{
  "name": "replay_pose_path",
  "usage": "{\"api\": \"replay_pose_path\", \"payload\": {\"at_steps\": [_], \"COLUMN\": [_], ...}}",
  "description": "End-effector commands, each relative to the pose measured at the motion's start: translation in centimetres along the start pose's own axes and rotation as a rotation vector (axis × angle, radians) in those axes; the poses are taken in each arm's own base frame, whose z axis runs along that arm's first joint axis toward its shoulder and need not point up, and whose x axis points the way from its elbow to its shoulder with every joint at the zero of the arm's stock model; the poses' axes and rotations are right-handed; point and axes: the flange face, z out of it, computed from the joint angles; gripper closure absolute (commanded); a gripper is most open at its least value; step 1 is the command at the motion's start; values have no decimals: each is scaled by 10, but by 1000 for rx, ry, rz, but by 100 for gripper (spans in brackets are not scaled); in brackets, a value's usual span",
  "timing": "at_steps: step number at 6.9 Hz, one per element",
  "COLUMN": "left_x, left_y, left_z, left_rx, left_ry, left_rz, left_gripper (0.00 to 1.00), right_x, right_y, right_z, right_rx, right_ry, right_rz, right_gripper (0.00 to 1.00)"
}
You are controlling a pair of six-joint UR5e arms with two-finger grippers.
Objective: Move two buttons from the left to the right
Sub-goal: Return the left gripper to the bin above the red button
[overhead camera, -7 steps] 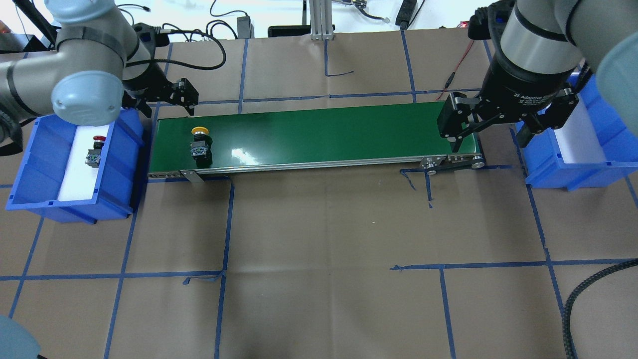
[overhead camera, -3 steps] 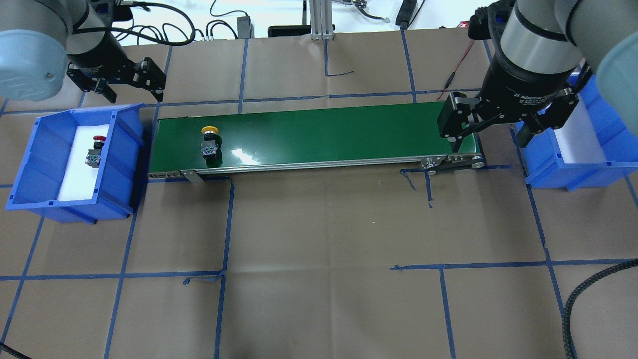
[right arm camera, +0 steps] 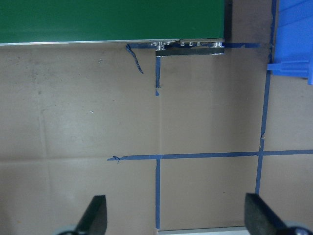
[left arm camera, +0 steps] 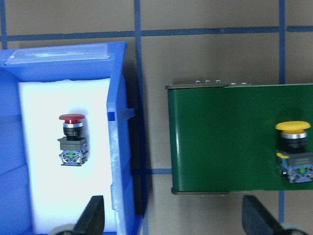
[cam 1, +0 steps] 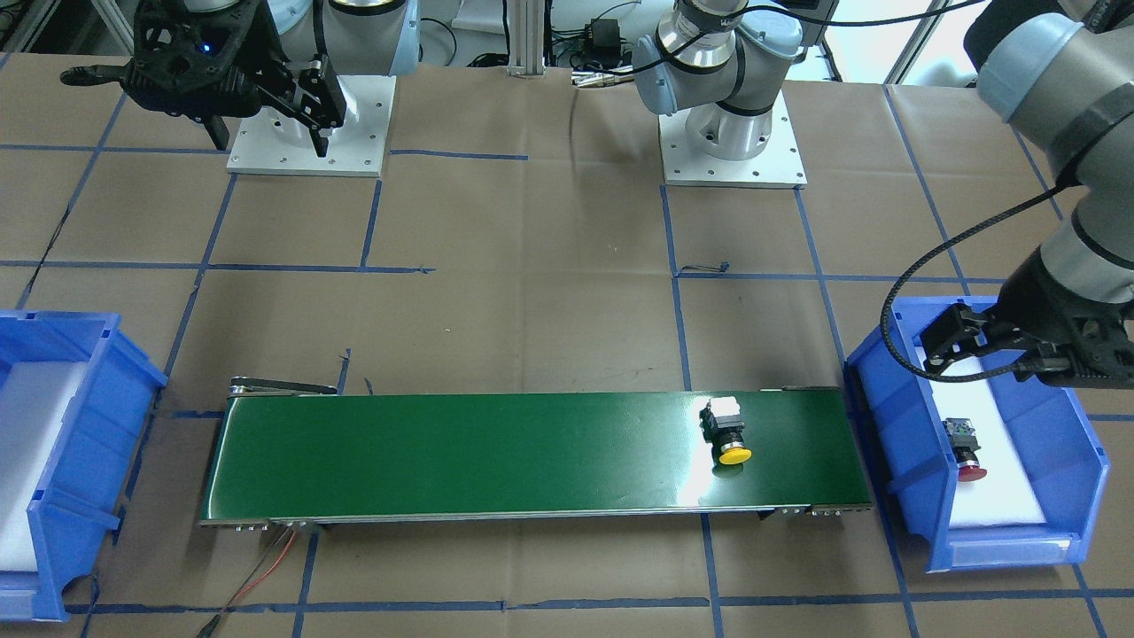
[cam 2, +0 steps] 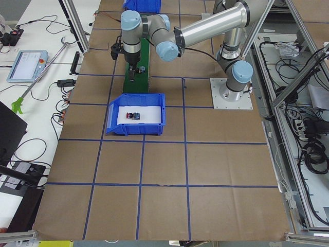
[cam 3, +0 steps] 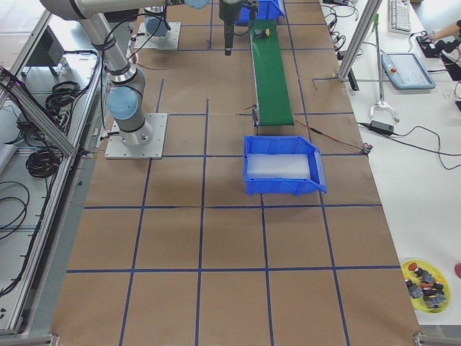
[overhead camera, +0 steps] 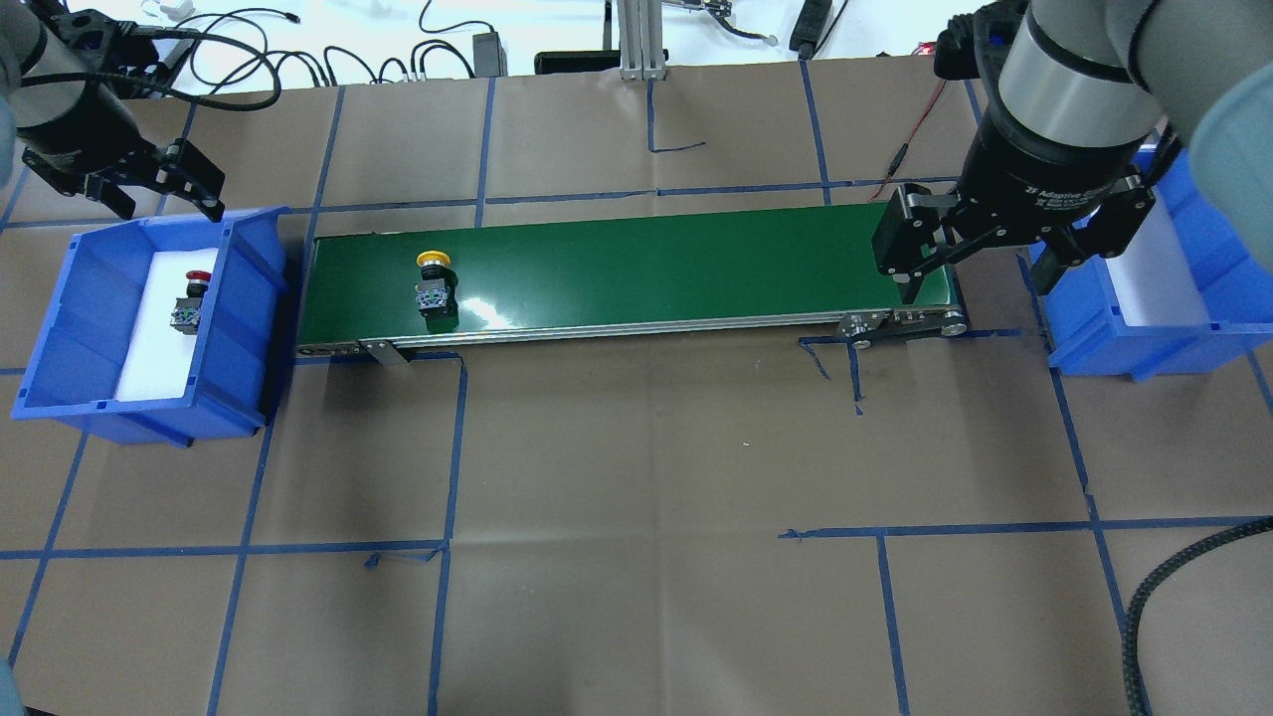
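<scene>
Jaws wide, empty: left arm (overhead camera: 70, 129) poised above bin (overhead camera: 60, 298) rim, right arm (overhead camera: 1054, 109) near belt (overhead camera: 696, 268) end.

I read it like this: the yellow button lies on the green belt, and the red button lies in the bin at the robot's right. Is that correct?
Not quite. The yellow button is on the belt, but the red button lies in the bin at the robot's left, as the overhead view shows.

Belt (overhead camera: 646, 264) glossy green; bin (overhead camera: 244, 318) blue plastic; tabletop (overhead camera: 646, 497) matt brown paper.
</scene>
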Motion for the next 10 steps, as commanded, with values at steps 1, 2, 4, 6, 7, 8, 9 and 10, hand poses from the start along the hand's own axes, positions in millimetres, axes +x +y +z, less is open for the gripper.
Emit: {"api": "replay_pose_path", "payload": {"at_steps": [1,2,4,6,7,8,9,10], "left_x": [-56,-62,-86,-93,-93,-90,-87,-83], "left_y": [8,5,13,16,21,28,33,38], "left_z": [25,40,81,115,131,145,154,167], "left_rx": [-16,3,6,34,42,50,66,62], "left_ry": [7,24,63,69,61,56,40,44], "left_rz": [38,61,58,74,70,67,66,66], "left_gripper": [1,1,1,1,2,2,2,2], "right_x": [0,0,1,0,0,0,0,0], "right_y": [0,0,0,0,0,0,0,0], "right_z": [0,0,0,0,0,0,0,0], "right_rx": [0,0,0,0,0,0,0,0], "right_ry": [0,0,0,0,0,0,0,0], "right_rz": [0,0,3,0,0,0,0,0], "right_gripper": [0,0,0,0,0,0,0,0]}}
